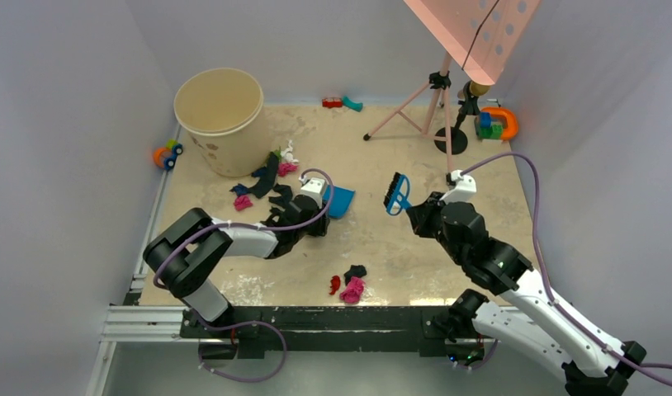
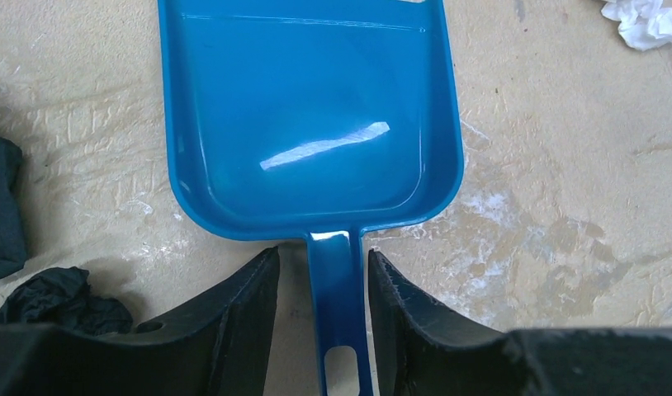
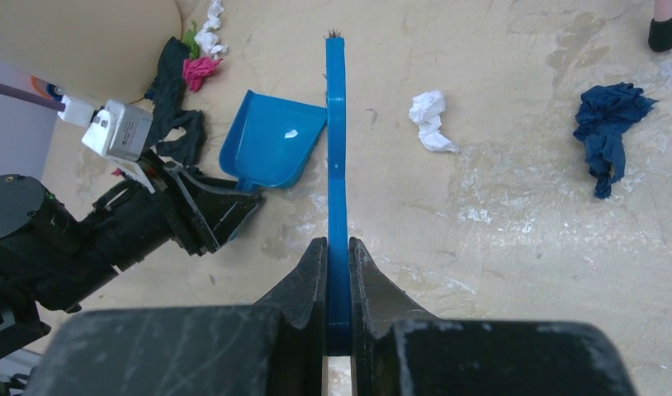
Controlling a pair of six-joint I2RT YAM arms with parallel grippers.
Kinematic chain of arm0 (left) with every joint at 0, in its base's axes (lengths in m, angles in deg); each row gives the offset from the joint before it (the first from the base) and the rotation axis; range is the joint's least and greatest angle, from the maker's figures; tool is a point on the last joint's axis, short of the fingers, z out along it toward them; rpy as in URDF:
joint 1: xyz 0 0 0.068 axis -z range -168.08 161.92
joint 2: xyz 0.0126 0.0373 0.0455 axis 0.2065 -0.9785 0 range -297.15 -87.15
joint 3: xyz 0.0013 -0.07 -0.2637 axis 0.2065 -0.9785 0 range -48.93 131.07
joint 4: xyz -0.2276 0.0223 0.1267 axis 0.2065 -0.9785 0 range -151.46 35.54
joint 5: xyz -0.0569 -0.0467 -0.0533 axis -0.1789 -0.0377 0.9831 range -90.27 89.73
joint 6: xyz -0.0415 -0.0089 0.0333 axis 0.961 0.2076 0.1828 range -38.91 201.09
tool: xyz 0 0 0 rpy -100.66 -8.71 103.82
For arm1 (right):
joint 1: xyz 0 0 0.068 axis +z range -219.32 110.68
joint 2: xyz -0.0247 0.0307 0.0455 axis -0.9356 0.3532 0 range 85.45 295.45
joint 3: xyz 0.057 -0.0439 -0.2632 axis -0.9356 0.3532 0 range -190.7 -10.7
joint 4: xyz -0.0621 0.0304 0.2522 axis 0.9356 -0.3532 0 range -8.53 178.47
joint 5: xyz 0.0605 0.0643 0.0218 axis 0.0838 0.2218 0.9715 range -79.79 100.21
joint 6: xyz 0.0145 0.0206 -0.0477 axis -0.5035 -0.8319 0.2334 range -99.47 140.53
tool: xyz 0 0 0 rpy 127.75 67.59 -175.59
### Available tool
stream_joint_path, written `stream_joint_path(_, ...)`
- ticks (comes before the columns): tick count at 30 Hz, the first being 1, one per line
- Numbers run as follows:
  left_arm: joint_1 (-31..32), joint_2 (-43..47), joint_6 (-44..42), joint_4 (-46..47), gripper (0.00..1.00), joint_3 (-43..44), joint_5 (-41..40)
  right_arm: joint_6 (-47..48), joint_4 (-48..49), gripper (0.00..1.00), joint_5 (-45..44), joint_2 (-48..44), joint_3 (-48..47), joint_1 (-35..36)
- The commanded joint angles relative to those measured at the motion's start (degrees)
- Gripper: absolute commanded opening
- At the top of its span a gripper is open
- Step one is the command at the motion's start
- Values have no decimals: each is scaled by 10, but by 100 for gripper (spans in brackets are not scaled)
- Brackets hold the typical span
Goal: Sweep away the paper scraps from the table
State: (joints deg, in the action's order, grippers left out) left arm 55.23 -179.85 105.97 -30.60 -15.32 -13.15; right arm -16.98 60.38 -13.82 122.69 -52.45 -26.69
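Observation:
A blue dustpan [image 1: 341, 200] lies flat on the beige table [image 1: 399, 256]. My left gripper [image 1: 320, 214] is open, its jaws on either side of the dustpan's handle [image 2: 337, 280] with a gap at the left finger. The pan [image 2: 312, 115] holds nothing. My right gripper [image 1: 417, 213] is shut on a blue brush [image 1: 396, 194], held above the table; its handle [image 3: 337, 148] runs between my jaws. Paper scraps lie by the bucket [image 1: 267, 175], near the front edge [image 1: 352, 289], and as white [image 3: 429, 120] and navy [image 3: 607, 136] pieces. Black scraps [image 2: 56, 297] lie beside my left fingers.
A tan bucket [image 1: 220, 120] stands at the back left, with a toy car [image 1: 168, 153] beside it. Red and teal blocks [image 1: 341, 103] lie at the back wall. A pink tripod stand [image 1: 436, 107] and toys [image 1: 498, 124] are at the back right.

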Motion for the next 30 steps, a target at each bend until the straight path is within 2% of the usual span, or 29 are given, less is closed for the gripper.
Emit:
stream_joint_path(1,5,-12,11,35,47,-4,-14,-4,3,0,0,-8,2,-2)
stream_joint_path(5,6,-15,15,38,39,-7,-15,-6,0,0,0,-4,2,-2)
stream_joint_path(9,6,13,12,11,24,1,-15,-23,-23,0,-27,7,-11,-2)
stream_joint_path(10,5,26,11,-5,18,5,-13,-37,-46,0,-41,16,-22,-2)
stream_joint_path(12,6,53,11,-40,13,15,-10,-71,-109,0,-88,52,-59,-2)
stream_joint_path(16,5,108,19,-154,0,46,-17,-160,-276,0,-192,151,-176,-2)
stream_joint_path(19,6,141,18,-245,0,78,-24,-136,-346,0,-194,240,-260,-2)
stream_joint_path(21,6,164,12,-304,0,102,-25,-70,-361,0,-189,301,-307,-2)
stream_joint_path(23,5,182,3,-346,0,124,-24,-17,-368,0,-223,362,-329,-2)
stream_joint_path(25,5,200,-3,-378,0,140,-30,-13,-404,0,-266,423,-346,-10)
stream_joint_path(28,5,232,-3,-409,0,140,-54,-17,-427,0,-266,514,-365,-45)
stream_joint_path(30,5,254,-8,-413,0,129,-64,-53,-465,0,-296,565,-384,-57)
